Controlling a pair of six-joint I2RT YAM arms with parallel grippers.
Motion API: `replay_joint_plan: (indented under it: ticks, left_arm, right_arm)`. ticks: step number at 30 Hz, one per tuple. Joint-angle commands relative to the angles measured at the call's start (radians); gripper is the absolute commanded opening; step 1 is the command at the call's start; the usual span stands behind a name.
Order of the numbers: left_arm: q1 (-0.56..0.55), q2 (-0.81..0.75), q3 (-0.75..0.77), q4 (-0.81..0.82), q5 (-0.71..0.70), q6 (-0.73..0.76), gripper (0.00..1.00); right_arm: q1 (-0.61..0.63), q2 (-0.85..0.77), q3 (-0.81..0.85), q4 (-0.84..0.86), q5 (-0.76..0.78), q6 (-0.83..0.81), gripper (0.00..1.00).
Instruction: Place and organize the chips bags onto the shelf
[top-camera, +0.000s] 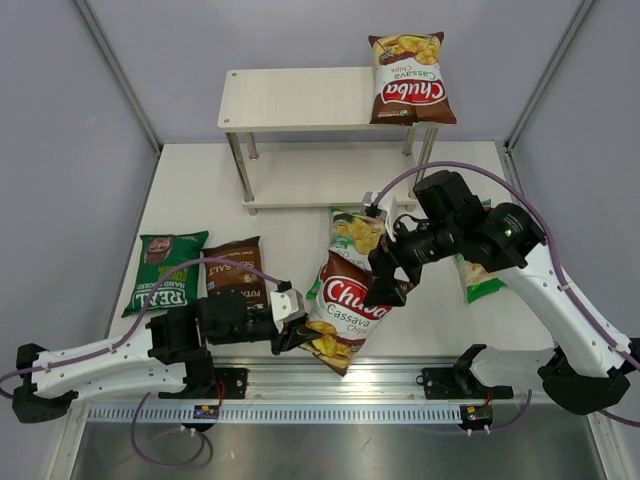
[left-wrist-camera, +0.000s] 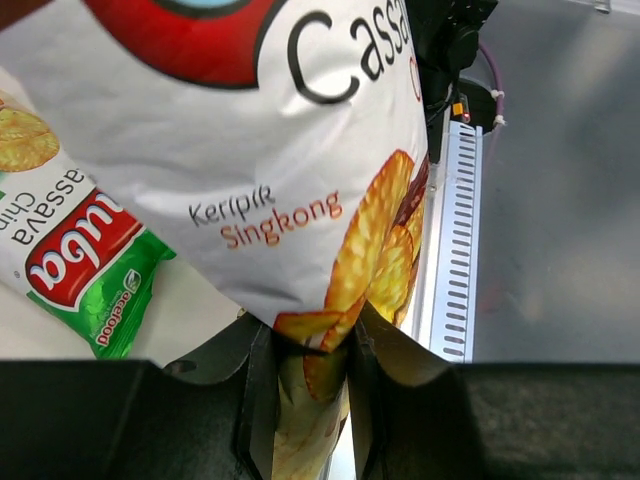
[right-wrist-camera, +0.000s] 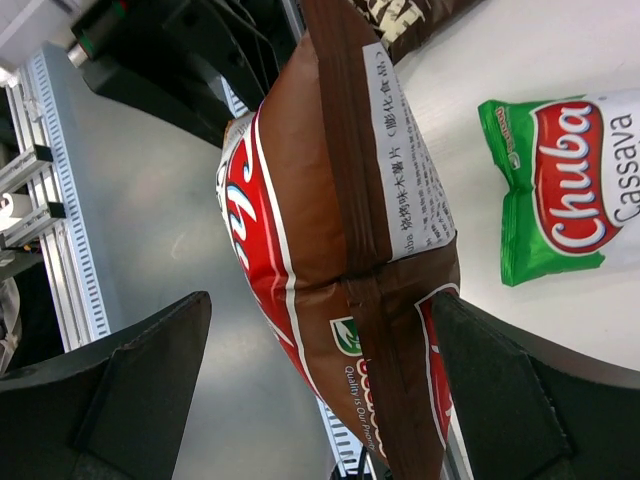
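A brown Chuba Cassava bag (top-camera: 347, 306) is held tilted above the table's front edge. My left gripper (top-camera: 292, 334) is shut on its lower seam, and the left wrist view shows both jaws pinching that seam (left-wrist-camera: 305, 390). My right gripper (top-camera: 386, 282) is open, its jaws wide apart on either side of the bag's upper end (right-wrist-camera: 350, 300). A green Chuba bag (top-camera: 357, 230) lies under it on the table. A second brown Chuba bag (top-camera: 408, 80) lies on the right end of the shelf's (top-camera: 290, 100) top board. Another green Chuba bag (top-camera: 482, 282) is partly hidden by my right arm.
A dark green REAL bag (top-camera: 165, 270) and a dark brown Kettle bag (top-camera: 235, 272) lie side by side at the left front. The shelf's lower board (top-camera: 300, 178) is bare. A metal rail (top-camera: 340, 395) runs along the near edge.
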Motion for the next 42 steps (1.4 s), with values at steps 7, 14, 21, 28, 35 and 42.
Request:
replay_joint_plan:
  ticks: [7, 14, 21, 28, 35, 42]
  left_arm:
    - [-0.005, -0.015, 0.017, 0.146, 0.076, 0.024, 0.03]
    - [-0.005, -0.081, -0.009, 0.165, 0.102, 0.025, 0.03]
    - [-0.005, -0.086, -0.02, 0.182, 0.1, 0.022, 0.01]
    - [-0.005, -0.085, -0.038, 0.183, -0.07, 0.004, 0.15]
    - [-0.005, -0.078, -0.02, 0.156, -0.281, -0.038, 0.52]
    - [-0.005, -0.075, 0.073, -0.02, -0.652, -0.177, 0.99]
  right_arm:
    - [0.062, 0.005, -0.053, 0.023, 0.009, -0.031, 1.0]
    - [0.075, -0.011, -0.096, 0.067, 0.011, -0.037, 1.0]
    - [0.073, -0.02, -0.142, 0.119, -0.135, -0.063, 0.7]
    - [0.073, -0.104, -0.18, 0.219, -0.091, -0.046, 0.25]
    - [0.073, -0.152, -0.242, 0.366, -0.02, 0.027, 0.0]
    - [0.073, -0.175, -0.217, 0.411, 0.101, 0.09, 0.0]
